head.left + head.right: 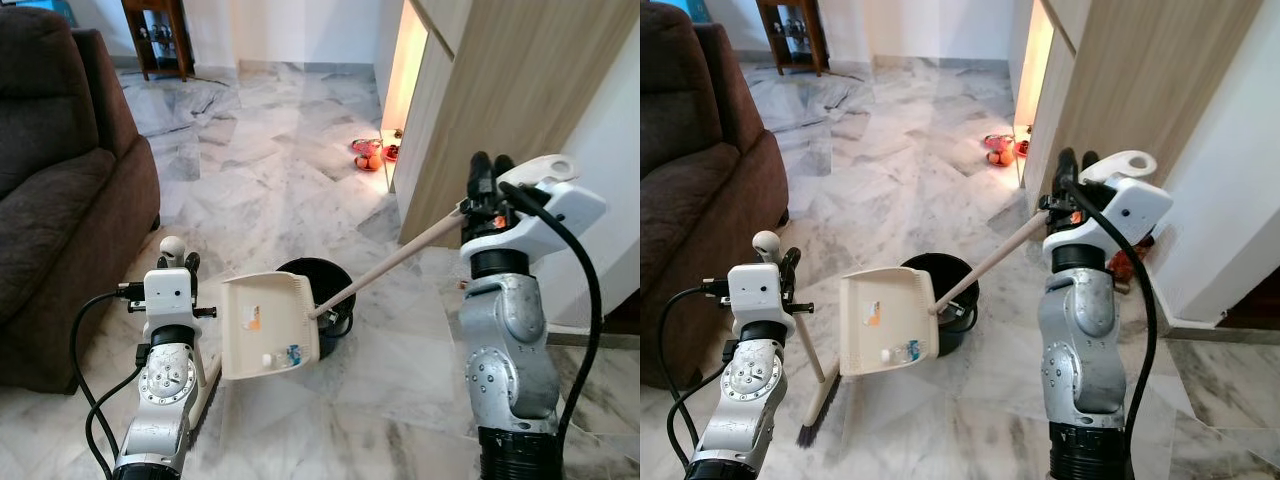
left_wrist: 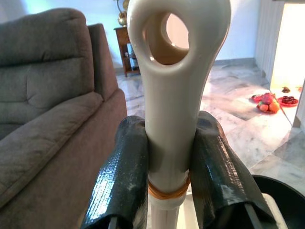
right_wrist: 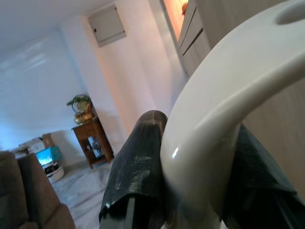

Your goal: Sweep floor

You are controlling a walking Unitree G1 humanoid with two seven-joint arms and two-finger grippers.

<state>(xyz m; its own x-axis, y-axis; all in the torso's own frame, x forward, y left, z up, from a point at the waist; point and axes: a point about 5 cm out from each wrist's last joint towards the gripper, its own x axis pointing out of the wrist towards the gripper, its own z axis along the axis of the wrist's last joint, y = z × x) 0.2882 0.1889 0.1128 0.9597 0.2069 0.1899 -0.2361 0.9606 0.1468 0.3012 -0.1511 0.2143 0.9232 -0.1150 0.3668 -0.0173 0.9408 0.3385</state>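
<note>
Left pincer clamped on the top of the broom handle, both black fingers pressed against the cream shaft just below its loop end, above an orange band. Broom stands nearly upright at the robot's left, bristles down on the marble floor, close to the front of the brown sofa. Right pincer closed around the curved white grip of the dustpan handle; the long pale shaft slopes down from it toward the robot's left. Dustpan held raised and tipped, its cream scoop facing the camera, its right edge in front of the black bin. A small clear plastic bottle with a white cap and blue label lies in the lower part of the scoop. Bin sits on the floor between the two arms, just behind the dustpan. Wood-panel cabinet rises along the right side, a lit opening at its far edge. On the floor near that opening, a small red and orange cluster, looks like fruit on plates. Dark wooden side table stands against the far wall beyond the sofa.
</note>
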